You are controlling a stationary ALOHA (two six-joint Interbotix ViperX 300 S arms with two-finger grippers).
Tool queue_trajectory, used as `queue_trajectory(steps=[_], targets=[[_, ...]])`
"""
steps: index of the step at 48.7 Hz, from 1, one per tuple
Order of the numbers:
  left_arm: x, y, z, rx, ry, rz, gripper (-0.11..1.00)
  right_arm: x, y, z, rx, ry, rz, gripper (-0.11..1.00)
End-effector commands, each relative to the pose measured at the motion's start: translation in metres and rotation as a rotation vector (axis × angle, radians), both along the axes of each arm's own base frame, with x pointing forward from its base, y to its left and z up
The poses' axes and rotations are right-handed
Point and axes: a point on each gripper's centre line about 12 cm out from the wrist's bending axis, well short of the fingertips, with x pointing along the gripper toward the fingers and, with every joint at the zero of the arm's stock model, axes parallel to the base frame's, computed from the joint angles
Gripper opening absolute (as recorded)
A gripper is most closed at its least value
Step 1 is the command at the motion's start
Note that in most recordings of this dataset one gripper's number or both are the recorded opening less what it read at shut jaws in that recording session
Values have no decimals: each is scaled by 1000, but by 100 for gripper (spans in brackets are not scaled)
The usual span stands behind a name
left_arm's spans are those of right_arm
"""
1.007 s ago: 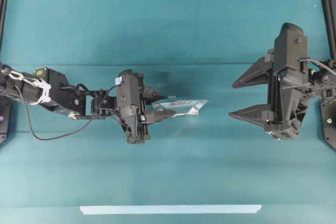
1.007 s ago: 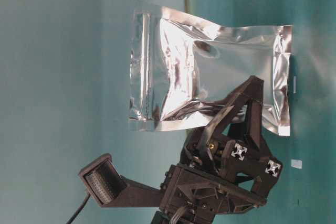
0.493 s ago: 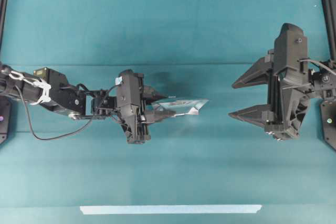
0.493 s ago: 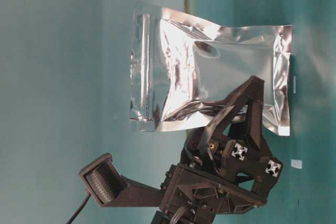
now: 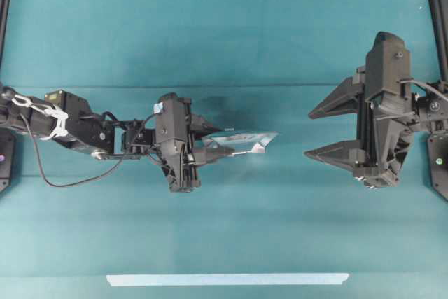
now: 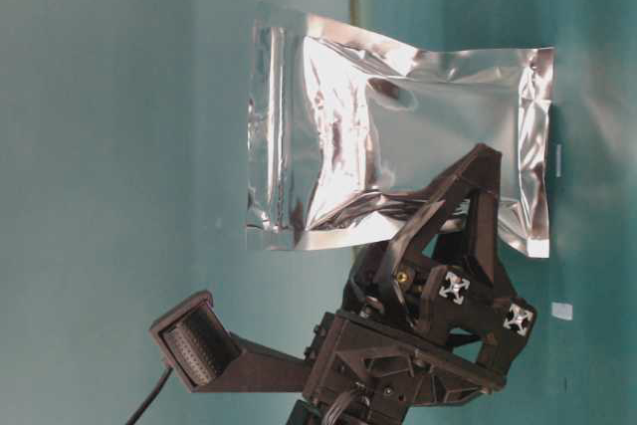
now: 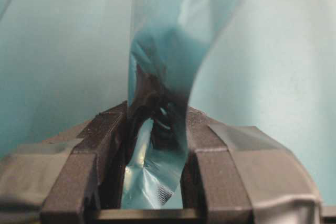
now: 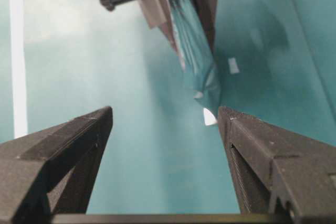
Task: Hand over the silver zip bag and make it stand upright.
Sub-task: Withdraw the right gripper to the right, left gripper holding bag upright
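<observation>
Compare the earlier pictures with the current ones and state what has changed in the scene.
Nothing visibly changed. The left claw stays shut on the silver zip bag, holding it upright on the table, and the right claw stays open, apart from the bag.

The left arm (image 5: 77,129) reaches in from the worktop's left edge toward the middle, its gripper (image 5: 210,138) pointing right with jaws pinched on the bag (image 5: 245,141), upright on the worktop. The right gripper (image 5: 323,131) sits near the right edge, facing left, jaws spread wide with nothing between them, well apart from the left one.
</observation>
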Motion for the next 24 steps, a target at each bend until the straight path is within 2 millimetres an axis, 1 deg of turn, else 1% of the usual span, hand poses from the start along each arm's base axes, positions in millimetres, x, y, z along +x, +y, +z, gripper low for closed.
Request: queue_trajectory(steps=[1, 24], targets=[[0, -6, 0, -2, 3, -14, 28, 1, 1, 6, 6, -25, -1, 86], [0, -7, 0, -1, 3, -18, 28, 0, 3, 2, 6, -9, 7, 86]])
